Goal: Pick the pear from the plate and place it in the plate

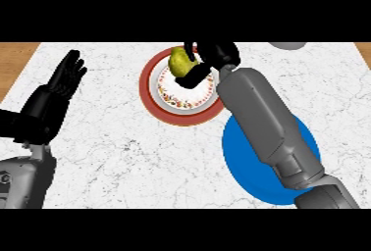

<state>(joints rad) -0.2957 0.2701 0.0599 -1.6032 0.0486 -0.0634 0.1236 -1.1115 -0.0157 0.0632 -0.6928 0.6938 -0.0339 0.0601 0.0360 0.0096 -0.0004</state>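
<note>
The pear, yellow-green, sits at the upper edge of the red-rimmed plate with the white patterned centre, near the far side of the marble counter. My right robot hand reaches over that plate with its fingers and thumb curled round the pear, which shows between them; I cannot tell whether the fruit touches the plate or hangs just above it. My right forearm crosses above the blue plate, which lies just beside the red-rimmed one, nearer to me, and hides much of it. My left robot hand is at the left of the view, open with fingers straight, well apart from both plates.
</note>
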